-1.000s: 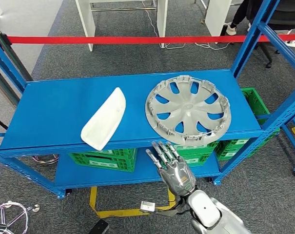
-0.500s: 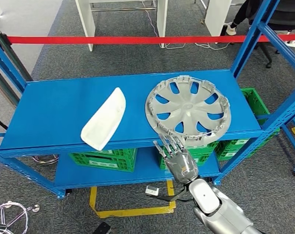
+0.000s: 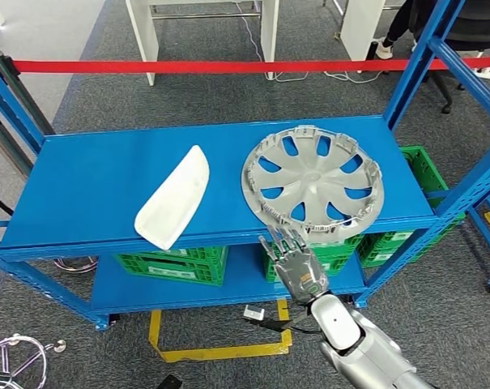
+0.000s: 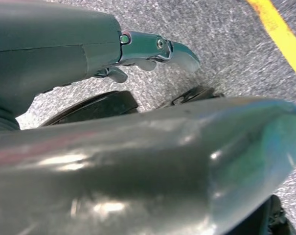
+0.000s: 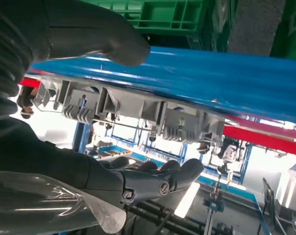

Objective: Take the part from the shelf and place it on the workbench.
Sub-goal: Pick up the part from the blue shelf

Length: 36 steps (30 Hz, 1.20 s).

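Over the last second the right hand (image 3: 297, 263) had climbed from below the shelf edge up to the near rim of the wheel cover (image 3: 313, 182). Its fingers (image 3: 283, 240) were spread apart at that rim, holding nothing; the thumb (image 5: 113, 41) sat under the blue shelf (image 3: 101, 186). The wheel cover lay flat on the shelf's right half, a white part (image 3: 172, 198) well to its left. Whether the left hand (image 4: 153, 49) was open, I couldn't tell.
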Each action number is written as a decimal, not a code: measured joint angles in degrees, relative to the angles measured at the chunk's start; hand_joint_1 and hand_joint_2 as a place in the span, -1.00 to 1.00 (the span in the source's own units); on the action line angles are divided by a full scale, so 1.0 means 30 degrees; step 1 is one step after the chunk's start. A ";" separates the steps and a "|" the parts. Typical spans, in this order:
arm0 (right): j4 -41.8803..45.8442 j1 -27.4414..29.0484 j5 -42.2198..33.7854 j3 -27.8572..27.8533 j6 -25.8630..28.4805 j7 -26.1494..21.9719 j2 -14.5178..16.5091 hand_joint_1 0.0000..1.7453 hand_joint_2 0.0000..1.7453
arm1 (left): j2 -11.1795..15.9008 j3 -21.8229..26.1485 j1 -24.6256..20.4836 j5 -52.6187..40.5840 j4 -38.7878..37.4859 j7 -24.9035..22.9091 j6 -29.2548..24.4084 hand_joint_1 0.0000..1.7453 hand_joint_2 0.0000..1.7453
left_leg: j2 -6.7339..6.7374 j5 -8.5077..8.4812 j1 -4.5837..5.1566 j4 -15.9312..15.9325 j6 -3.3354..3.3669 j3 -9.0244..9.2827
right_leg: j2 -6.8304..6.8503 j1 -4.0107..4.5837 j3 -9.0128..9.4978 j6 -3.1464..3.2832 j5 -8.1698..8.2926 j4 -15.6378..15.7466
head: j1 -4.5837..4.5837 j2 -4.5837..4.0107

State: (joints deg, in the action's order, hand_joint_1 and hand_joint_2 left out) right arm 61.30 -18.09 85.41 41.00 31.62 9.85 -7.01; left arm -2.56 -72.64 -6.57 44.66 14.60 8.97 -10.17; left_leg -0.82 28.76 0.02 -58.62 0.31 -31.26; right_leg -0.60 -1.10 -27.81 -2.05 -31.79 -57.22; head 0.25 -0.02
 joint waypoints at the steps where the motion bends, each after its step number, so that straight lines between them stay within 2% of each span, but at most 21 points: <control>1: -0.0105 -0.0011 0.0051 -0.0016 0.0011 0.0025 0.0029 -1.00 1.00 | 0.0000 0.0026 0.0049 -0.0049 0.0000 -0.0009 0.0004 -1.00 -1.00 | 0.0000 0.0000 0.0000 0.0000 0.0000 -0.0001 | 0.0000 -0.0001 -0.0001 0.0000 0.0001 0.0000 | 0.0000 0.0000; 6: -0.0665 -0.0155 0.0529 -0.0157 0.0361 0.0345 0.0188 -1.00 1.00 | 0.0000 0.0226 0.0181 -0.0332 0.0000 -0.0011 0.0042 -1.00 -1.00 | -0.0002 0.0001 0.0002 0.0000 0.0000 -0.0004 | 0.0003 -0.0002 -0.0005 0.0000 0.0001 0.0000 | -0.0004 0.0000; 11: -0.0732 -0.0291 0.1372 -0.0384 0.1791 0.1313 0.0208 -1.00 1.00 | 0.0000 0.0257 0.0267 -0.0763 0.0000 -0.0014 -0.0020 -1.00 -1.00 | -0.0001 0.0000 0.0002 -0.0001 0.0000 -0.0002 | 0.0002 -0.0001 -0.0008 0.0000 0.0001 0.0000 | -0.0002 0.0000; 14: -0.0683 -0.0394 0.1426 -0.0357 0.2006 0.1934 0.0184 -1.00 1.00 | 0.0000 0.0257 0.0286 -0.0898 0.0000 0.0028 -0.0162 -1.00 -1.00 | -0.0001 -0.0001 0.0001 -0.0001 0.0000 -0.0002 | 0.0002 -0.0001 -0.0010 0.0000 0.0002 -0.0001 | -0.0002 0.0000; 24: -0.0231 -0.1264 0.1477 -0.0401 0.1366 0.2834 -0.0078 -1.00 1.00 | 0.0000 0.0286 0.0405 -0.1224 -0.0007 -0.0355 -0.0140 -1.00 -1.00 | 0.0001 -0.0004 0.0002 -0.0003 0.0000 -0.0001 | -0.0003 -0.0003 -0.0010 -0.0005 0.0012 -0.0001 | 0.0000 0.0000; 36: -0.0350 -0.1342 0.1481 -0.0945 -0.0113 0.1905 -0.0091 -1.00 1.00 | 0.0000 0.0477 0.0487 -0.1089 -0.0007 -0.0302 -0.0011 -1.00 -1.00 | -0.0001 -0.0004 0.0002 -0.0002 0.0000 -0.0005 | 0.0004 -0.0002 -0.0010 -0.0005 0.0012 -0.0001 | -0.0002 0.0000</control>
State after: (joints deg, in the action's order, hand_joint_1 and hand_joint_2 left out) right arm 60.25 -22.12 89.85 38.16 31.28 15.56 -7.28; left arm -2.56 -71.20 -5.11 41.39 14.58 8.07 -10.21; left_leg -0.82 28.75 0.03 -58.62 0.31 -31.28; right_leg -0.59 -1.11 -27.84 -2.07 -31.75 -57.22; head 0.25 -0.02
